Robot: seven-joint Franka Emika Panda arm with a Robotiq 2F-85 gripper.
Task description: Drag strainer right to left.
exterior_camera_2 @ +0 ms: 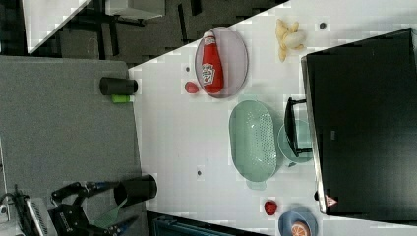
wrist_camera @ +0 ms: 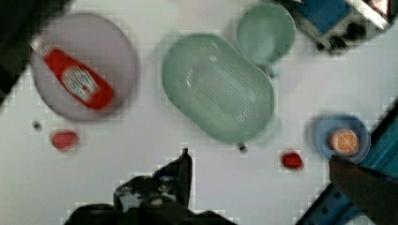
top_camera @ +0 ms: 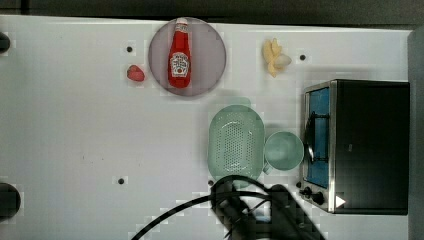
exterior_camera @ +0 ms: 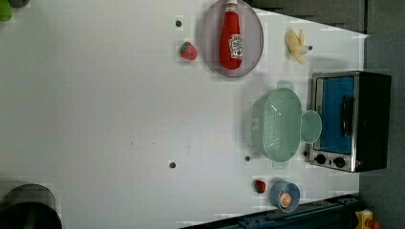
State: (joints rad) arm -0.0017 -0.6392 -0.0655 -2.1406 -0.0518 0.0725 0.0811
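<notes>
The strainer is a pale mint-green bowl dotted with holes. It sits upright on the white table, right of centre in the top view, and shows again as the strainer. A plain mint cup touches its side nearest the toaster oven. My arm hangs over the table's near edge just below the strainer in the top view. My gripper is open, above the table and short of the strainer's rim, with nothing between its fingers.
A black toaster oven stands right beside the cup. A grey plate holds a ketchup bottle, with a strawberry left of it and a banana to its right. A blue bowl and a second strawberry lie near the arm.
</notes>
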